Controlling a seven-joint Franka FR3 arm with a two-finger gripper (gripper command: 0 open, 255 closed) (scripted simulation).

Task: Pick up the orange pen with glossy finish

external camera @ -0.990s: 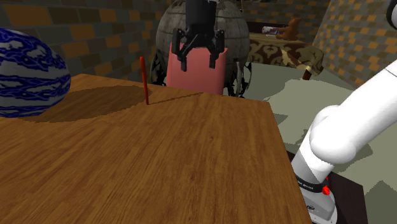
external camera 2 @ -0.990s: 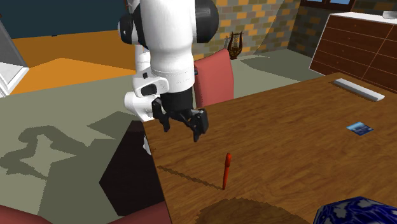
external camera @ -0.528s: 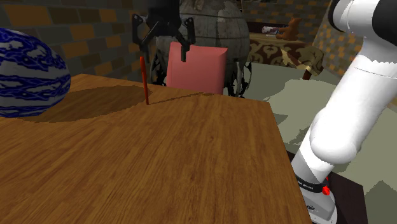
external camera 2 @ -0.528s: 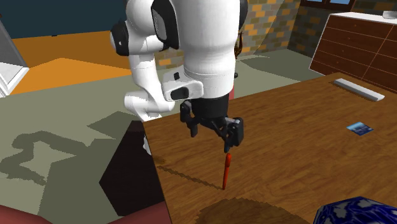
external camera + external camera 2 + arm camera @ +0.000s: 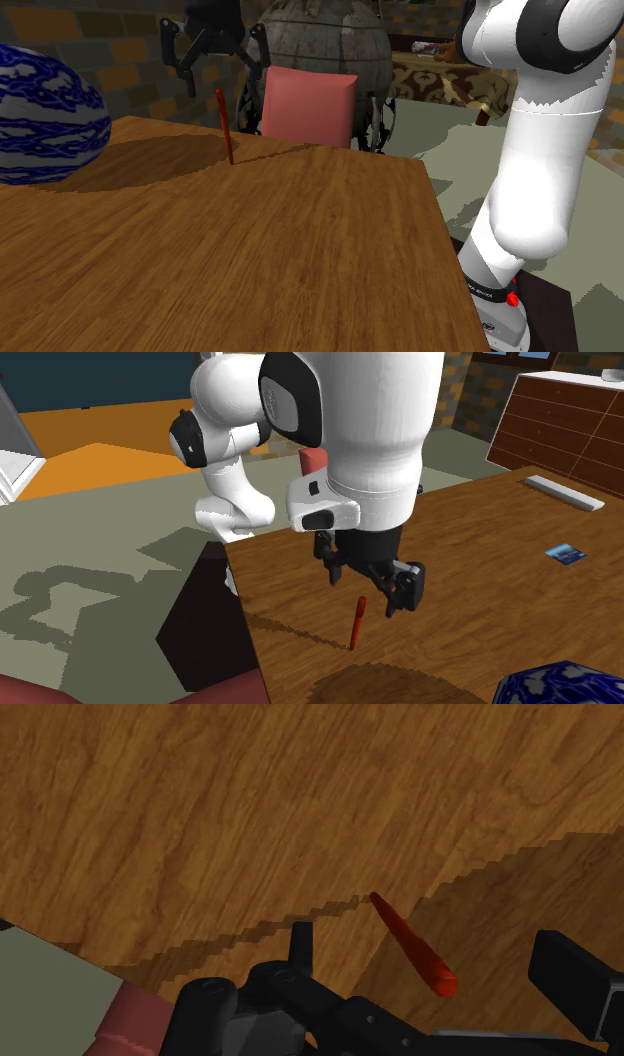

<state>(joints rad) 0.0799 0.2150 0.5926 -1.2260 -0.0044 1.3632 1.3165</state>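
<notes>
On the wooden table (image 5: 300,250), the red-orange pen (image 5: 226,125) stands on end near the far edge, a blue-patterned ball (image 5: 50,110) at its nine o'clock. The black gripper (image 5: 220,78) hangs at its twelve o'clock, jaws spread wide, apparently aligned to straddle the shaft. A pink chair (image 5: 308,108) sits beyond.
</notes>
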